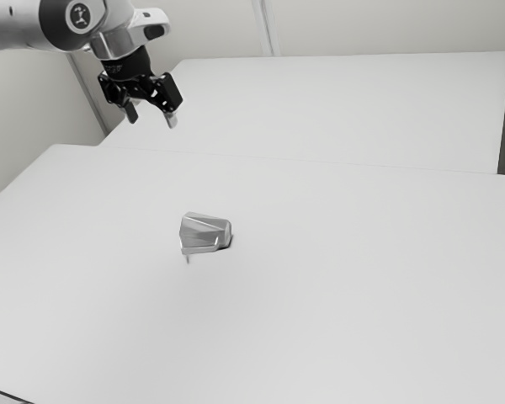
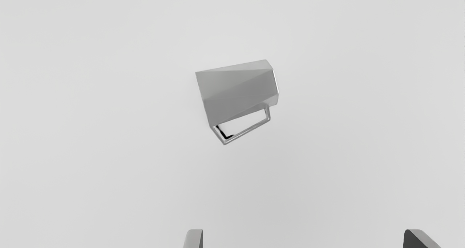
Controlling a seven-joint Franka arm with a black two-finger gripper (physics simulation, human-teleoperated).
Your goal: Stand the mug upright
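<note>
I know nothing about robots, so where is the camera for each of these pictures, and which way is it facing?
Exterior view: it sits at the arm's side, looking down at a slant across the table; the lower arm and open gripper show at the upper left.
Wrist view: it rides on the arm's hand, looking down at the tabletop, with the gripper's two fingertips at the bottom edge.
Shared: both see the gray mug lying on its side, the tabletop, and the gripper's fingers.

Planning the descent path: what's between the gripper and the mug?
Wrist view: bare tabletop between the open gripper and the mug, which lies on its side. Exterior view agrees: nothing between them but air and tabletop.
</note>
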